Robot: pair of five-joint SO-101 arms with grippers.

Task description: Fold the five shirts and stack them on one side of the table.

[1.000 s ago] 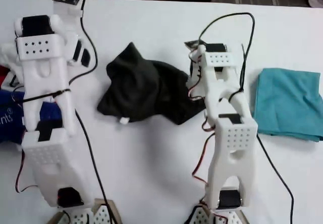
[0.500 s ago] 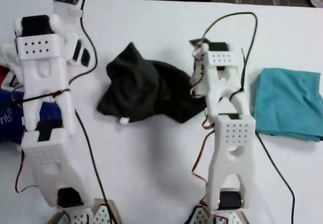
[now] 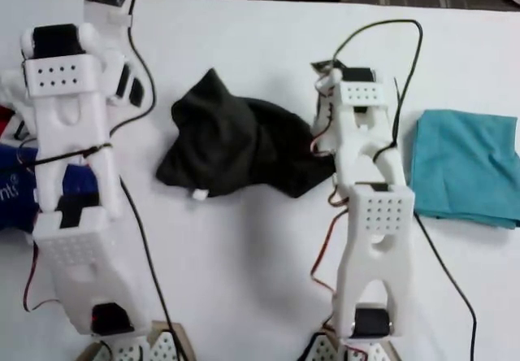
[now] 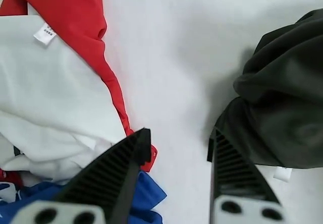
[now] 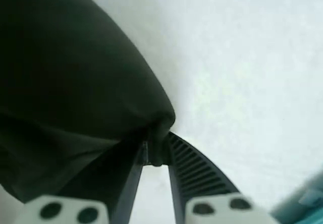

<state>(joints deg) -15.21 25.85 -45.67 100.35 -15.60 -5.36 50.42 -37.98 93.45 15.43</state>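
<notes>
Right tool (image 5: 156, 156) clamps edge of black shirt (image 5: 75, 82); left tool (image 4: 176, 143) gapes, empty. Advise pulling edge outward, low, spreading flat.

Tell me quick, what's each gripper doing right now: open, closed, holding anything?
Left gripper: open, holding nothing.
Right gripper: closed on a pinch of the black shirt.

High view: teal shirt (image 3: 463, 166) ran off the right edge. The left arm (image 3: 69, 174) covered most of blue shirt (image 3: 18, 210) & red shirt (image 3: 5, 121). The right arm (image 3: 361, 158) hid one side of black shirt (image 3: 236, 145); its fold in right gripper (image 5: 157, 153) was v. blurred.
</notes>
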